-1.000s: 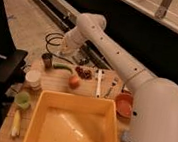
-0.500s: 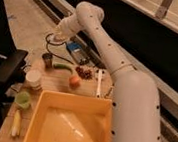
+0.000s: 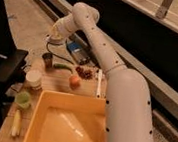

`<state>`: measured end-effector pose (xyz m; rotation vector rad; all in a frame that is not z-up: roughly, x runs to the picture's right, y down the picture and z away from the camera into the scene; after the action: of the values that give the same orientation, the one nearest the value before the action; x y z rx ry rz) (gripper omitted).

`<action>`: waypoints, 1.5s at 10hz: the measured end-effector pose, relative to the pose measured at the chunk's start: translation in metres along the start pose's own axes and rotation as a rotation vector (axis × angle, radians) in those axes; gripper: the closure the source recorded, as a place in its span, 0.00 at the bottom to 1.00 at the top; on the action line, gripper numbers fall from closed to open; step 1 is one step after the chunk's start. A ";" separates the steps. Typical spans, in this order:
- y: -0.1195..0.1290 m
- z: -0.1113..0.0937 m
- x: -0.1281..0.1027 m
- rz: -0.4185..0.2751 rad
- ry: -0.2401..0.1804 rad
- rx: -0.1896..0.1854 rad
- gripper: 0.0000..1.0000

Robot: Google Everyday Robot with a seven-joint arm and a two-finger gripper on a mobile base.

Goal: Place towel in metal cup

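With gripper (image 3: 55,36) closed, towel not discernible, lower straight to metal cup (image 3: 48,59) just below, then release inside.

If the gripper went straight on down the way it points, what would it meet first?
Probably the metal cup, standing just below the gripper; depth is unclear, so it could miss it.

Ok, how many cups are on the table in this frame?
3. A small dark metal cup at the far left, with the gripper above it; a white cup nearer; a light green cup nearest, beside the yellow bin. The arm may hide others.
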<state>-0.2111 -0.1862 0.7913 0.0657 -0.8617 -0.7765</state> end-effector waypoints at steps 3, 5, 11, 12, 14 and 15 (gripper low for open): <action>-0.002 0.015 0.006 -0.026 0.018 0.017 1.00; -0.009 0.038 0.002 -0.076 0.003 0.017 1.00; 0.029 0.105 0.002 -0.104 -0.069 -0.001 1.00; 0.033 0.113 0.001 -0.095 -0.082 -0.001 1.00; 0.045 0.127 -0.003 -0.078 -0.115 -0.008 1.00; 0.050 0.130 -0.005 -0.070 -0.129 -0.016 1.00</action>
<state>-0.2749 -0.1146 0.8925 0.0317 -0.9794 -0.8598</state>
